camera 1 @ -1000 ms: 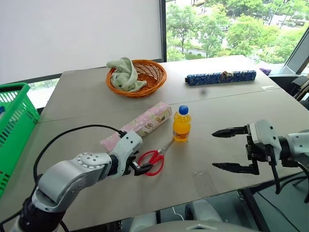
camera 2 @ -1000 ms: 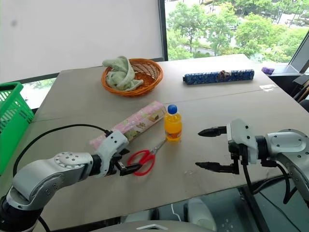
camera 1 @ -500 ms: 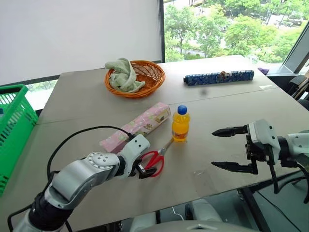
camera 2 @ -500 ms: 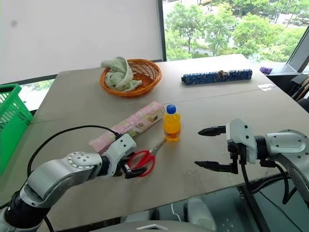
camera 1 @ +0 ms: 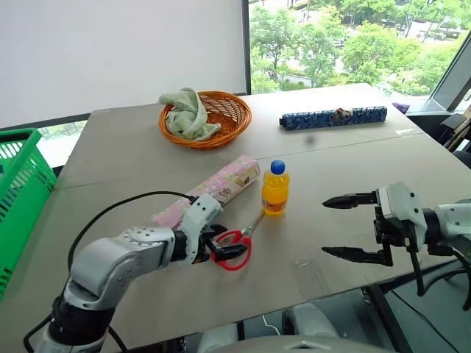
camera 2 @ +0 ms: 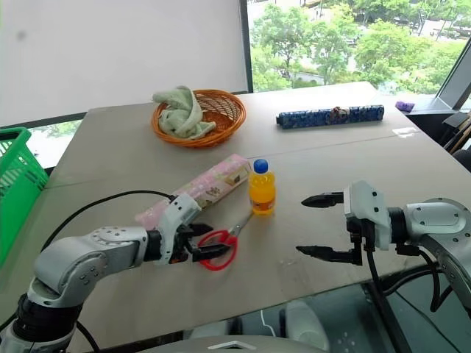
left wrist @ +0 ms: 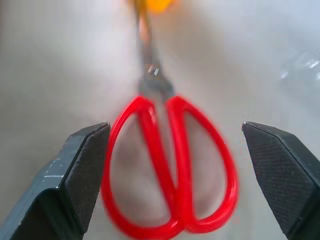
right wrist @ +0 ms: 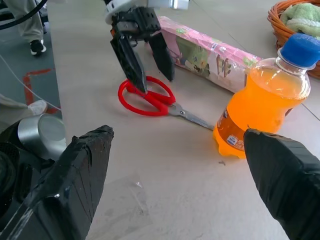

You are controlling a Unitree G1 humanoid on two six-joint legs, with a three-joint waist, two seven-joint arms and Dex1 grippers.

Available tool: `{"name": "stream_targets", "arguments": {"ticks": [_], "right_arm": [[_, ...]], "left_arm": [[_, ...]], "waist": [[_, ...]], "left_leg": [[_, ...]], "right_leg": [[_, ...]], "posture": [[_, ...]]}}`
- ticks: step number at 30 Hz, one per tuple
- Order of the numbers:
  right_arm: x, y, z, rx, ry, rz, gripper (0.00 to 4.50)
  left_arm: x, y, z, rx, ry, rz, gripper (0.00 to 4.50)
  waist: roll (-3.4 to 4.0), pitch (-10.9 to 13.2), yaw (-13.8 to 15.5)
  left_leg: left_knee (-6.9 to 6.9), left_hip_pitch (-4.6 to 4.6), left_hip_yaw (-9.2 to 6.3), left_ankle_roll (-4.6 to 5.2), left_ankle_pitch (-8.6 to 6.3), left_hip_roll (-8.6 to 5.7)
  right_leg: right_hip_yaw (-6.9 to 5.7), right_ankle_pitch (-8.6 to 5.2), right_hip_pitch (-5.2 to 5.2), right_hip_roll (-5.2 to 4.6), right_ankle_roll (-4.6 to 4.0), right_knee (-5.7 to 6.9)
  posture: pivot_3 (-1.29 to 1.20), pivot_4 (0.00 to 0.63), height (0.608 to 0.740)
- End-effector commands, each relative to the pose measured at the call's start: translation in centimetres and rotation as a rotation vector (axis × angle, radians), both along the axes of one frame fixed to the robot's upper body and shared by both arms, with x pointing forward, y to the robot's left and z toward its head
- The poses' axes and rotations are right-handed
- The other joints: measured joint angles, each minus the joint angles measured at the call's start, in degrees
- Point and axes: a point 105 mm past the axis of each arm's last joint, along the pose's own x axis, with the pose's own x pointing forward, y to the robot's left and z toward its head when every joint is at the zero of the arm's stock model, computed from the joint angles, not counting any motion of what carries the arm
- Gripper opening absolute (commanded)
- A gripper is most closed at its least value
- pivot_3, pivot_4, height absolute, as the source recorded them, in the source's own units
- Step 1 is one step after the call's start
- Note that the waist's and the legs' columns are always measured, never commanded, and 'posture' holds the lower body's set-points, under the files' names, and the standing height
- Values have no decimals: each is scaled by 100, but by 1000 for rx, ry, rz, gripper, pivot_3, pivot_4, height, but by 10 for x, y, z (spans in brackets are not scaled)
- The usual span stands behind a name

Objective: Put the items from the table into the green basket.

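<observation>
Left wrist view gives you the left gripper (left wrist: 172,175) with jaws spread wide either side of the scissors (left wrist: 170,165), whose red handles lie flat on the worktop (camera 1: 147,140) between the fingers. Your right gripper (camera 1: 352,226) hangs with jaws spread too, holding nothing. Closing carelessly could slide the flat handles away, or nudge the orange bottle (camera 1: 276,188) at the blade tips. The pink box (camera 1: 213,190) lies just beside; the green basket (camera 1: 22,191) stands off the left edge, by windows.
</observation>
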Motion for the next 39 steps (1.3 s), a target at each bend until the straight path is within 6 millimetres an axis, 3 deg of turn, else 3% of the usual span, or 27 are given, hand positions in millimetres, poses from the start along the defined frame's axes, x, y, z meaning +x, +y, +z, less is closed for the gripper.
{"name": "stream_targets", "arguments": {"ticks": [1,5,10,17,20,24,27,31,34,39], "right_arm": [[1,1,10,4,-55,6,4500],[2,3,10,7,-59,12,4500],[1,3,11,6,-56,13,4500],[0,2,11,4,-54,13,4500],[0,3,11,5,-53,13,4500],[-1,1,11,0,-55,4,4500],[1,2,10,1,-57,0,4500],[1,4,11,8,-60,-2,4500],[0,3,10,6,-54,1,4500],[-2,0,12,-1,-56,-5,4500]], "left_arm": [[5,8,5,29,-25,14,4357],[10,11,-10,152,-71,23,4357],[-2,18,-46,371,-117,-68,4357],[-5,14,-56,410,-161,-123,4357],[2,10,-48,337,-165,-80,4357],[24,9,19,40,-165,9,4357],[23,-3,35,24,-127,-46,4357],[35,-28,39,88,-93,-84,4357],[41,-42,27,177,-20,-93,4357],[47,-45,4,332,51,-76,4357]], "waist": [[0,0,-2],[-1,1,13],[10,-7,19],[55,-40,32],[72,-51,36],[41,-30,15],[13,-12,16],[10,-10,15],[2,-4,9],[1,-4,-118]], "left_leg": [[-1,0,0,0,0,1],[-1,2,1,0,0,0],[-3,5,-1,-1,-1,0],[-4,21,-2,-7,-5,-1],[-4,20,-4,-7,-5,-3],[-1,8,-5,-1,-1,-4],[0,-8,-7,0,0,-1],[0,-13,-6,5,-3,-11],[0,-15,-6,6,-5,-16],[0,-8,-7,6,-5,-16]], "right_leg": [[-1,0,0,2,0,1],[0,0,1,0,0,1],[11,0,1,-7,0,-2],[12,-1,12,-12,-1,-6],[12,-1,13,-14,0,-9],[-1,-1,8,-11,0,-9],[-16,0,-1,-3,0,-7],[-9,-6,1,-5,13,-9],[-4,-6,0,-3,16,-9],[-3,-7,0,7,14,3]], "posture": [[-132,0,740],[-135,0,740],[-138,0,740],[-140,0,740],[-146,0,740],[-146,0,740],[-150,0,740],[-151,0,740],[-163,0,740],[-190,0,740]]}}
